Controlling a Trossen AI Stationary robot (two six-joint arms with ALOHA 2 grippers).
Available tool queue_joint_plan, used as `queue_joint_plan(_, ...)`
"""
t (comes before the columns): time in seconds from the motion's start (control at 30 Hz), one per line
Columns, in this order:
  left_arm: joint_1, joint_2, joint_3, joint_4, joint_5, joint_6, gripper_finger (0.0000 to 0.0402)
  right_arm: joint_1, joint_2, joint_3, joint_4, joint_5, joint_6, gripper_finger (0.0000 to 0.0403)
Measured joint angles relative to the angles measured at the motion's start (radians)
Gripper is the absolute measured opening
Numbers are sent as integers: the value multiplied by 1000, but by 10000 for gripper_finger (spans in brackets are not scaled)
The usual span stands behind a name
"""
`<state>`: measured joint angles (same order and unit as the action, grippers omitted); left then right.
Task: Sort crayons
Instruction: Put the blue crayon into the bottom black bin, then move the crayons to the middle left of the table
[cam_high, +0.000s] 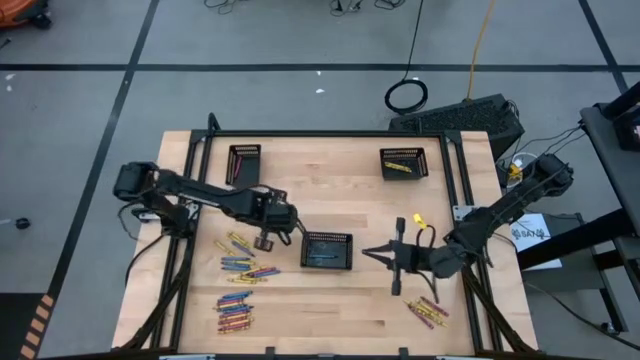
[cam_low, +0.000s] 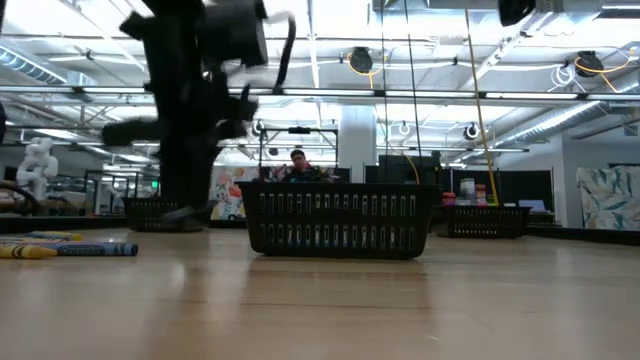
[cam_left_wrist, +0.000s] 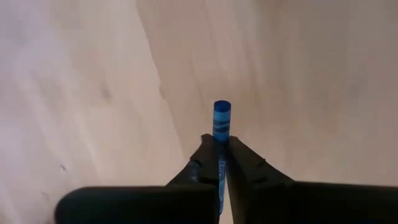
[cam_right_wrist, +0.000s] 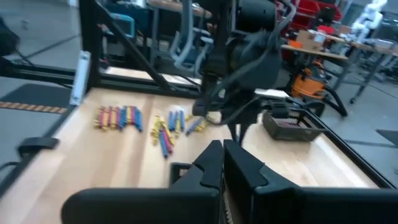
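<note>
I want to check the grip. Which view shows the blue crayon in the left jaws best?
The left wrist view: the blue crayon stands close up, pinched between the shut jaws of the left gripper. In the high, low and right wrist views the arm hides it.

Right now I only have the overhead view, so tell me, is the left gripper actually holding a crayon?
Observer: Yes. In the left wrist view the left gripper is shut on a blue crayon that sticks out past the fingertips.
Operator: Is anything in the right gripper?
Observer: Its wrist view shows the right gripper shut, with nothing visible between the fingers.
Operator: Is the middle tray solid?
Observer: No. The low view shows the middle tray has slotted walls.
</note>
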<state>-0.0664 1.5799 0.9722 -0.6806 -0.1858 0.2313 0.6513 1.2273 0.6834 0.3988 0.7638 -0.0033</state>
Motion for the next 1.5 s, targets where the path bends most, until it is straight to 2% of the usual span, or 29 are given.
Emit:
queue_joint_plan(0.13,-52,-110,0,238,3,-161,3,49,-30,0,0,72,-34,0)
queue_joint_plan(0.27,-108,-150,1,531,118,-225,2,77,-56,0,4,154,-62,0)
queue_joint_plan(0.43,-153,-72,2,733,149,-252,1,80,-61,0,7,153,-60,0)
queue_joint_plan(0.6,-178,49,1,820,85,-251,1,80,-60,0,7,152,-48,0)
queue_joint_plan(0.87,-167,98,0,826,76,-248,10,80,-60,0,7,149,-43,0)
queue_joint_plan(1.13,-140,72,0,735,75,-249,98,80,-60,0,7,148,-23,0)
queue_joint_plan(1.23,-140,29,0,687,73,-250,122,80,-60,0,7,148,-19,0)
queue_joint_plan(1.33,-168,-40,1,621,72,-252,129,80,-60,0,3,148,-12,0)
queue_joint_plan(1.5,-292,-167,2,419,25,-319,130,78,-55,0,1,148,-9,0)
